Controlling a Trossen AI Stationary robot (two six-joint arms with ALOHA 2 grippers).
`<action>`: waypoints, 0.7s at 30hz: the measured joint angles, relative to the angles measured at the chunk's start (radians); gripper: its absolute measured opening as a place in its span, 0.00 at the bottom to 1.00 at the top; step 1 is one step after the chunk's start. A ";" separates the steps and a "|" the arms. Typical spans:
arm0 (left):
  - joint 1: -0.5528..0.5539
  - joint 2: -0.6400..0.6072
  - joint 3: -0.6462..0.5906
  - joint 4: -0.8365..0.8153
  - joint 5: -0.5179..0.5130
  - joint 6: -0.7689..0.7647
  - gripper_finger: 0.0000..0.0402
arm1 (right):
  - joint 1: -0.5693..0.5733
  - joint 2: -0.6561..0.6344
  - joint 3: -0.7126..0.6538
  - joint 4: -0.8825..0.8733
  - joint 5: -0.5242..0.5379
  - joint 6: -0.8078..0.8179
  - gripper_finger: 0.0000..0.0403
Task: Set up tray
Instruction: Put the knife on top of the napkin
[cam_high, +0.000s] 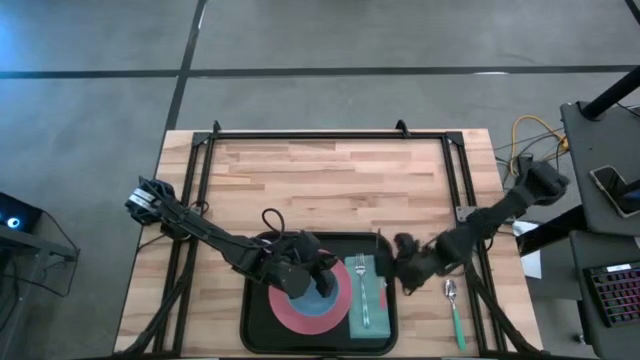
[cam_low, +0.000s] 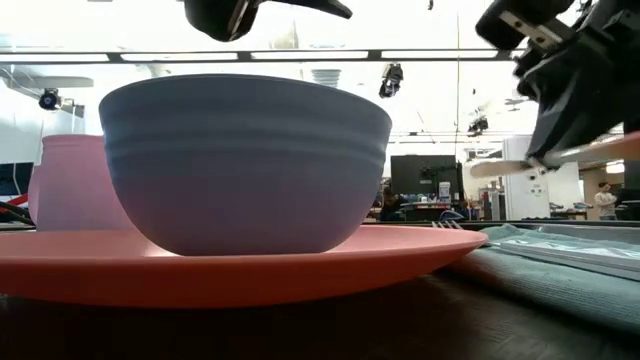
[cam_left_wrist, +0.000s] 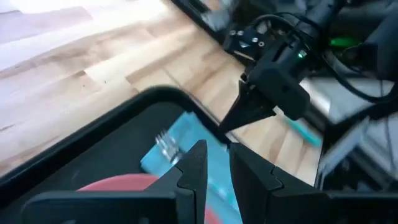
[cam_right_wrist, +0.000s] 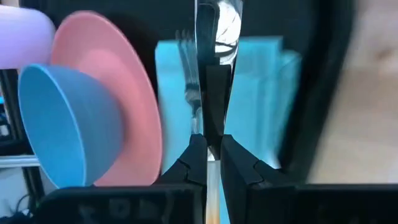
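Blue bowl (cam_low: 245, 165) is seen closest in the low view, seated on the pink plate (cam_low: 240, 262), with a pink cup (cam_low: 72, 185) behind it. Plate, bowl and a folded teal napkin (cam_high: 367, 297) are carried by the tray (cam_high: 258, 312): large, flat, black, rectangular, rounded corners, low raised rim, much wider than the plate. The tray is placed at the near edge of the worktop (cam_high: 330, 180), about midway along it. 1 fork (cam_high: 362, 290) is laid on the napkin, at the tray's right side. The left gripper (cam_high: 318, 268) is held over the plate and bowl, fingers (cam_left_wrist: 194, 167) close together with only a narrow gap, nothing gripped. The right gripper (cam_high: 397, 262) is held at the tray's right edge beside the napkin, clamped on a knife (cam_right_wrist: 211, 74), whose shiny blade is seen above the napkin in the right wrist view. 1 green-handled spoon (cam_high: 455, 310) is left on the bare worktop, right of the tray, near the near right corner.
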 joint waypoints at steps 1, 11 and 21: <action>0.000 -0.003 0.000 -0.008 0.024 0.030 0.12 | 0.005 0.035 0.009 0.042 0.001 0.009 0.03; 0.006 -0.059 0.000 -0.130 0.080 0.199 0.12 | 0.010 0.288 0.172 0.061 -0.061 0.085 0.03; 0.008 -0.082 0.000 -0.179 0.080 0.251 0.12 | 0.010 0.300 0.238 -0.124 -0.120 0.068 0.03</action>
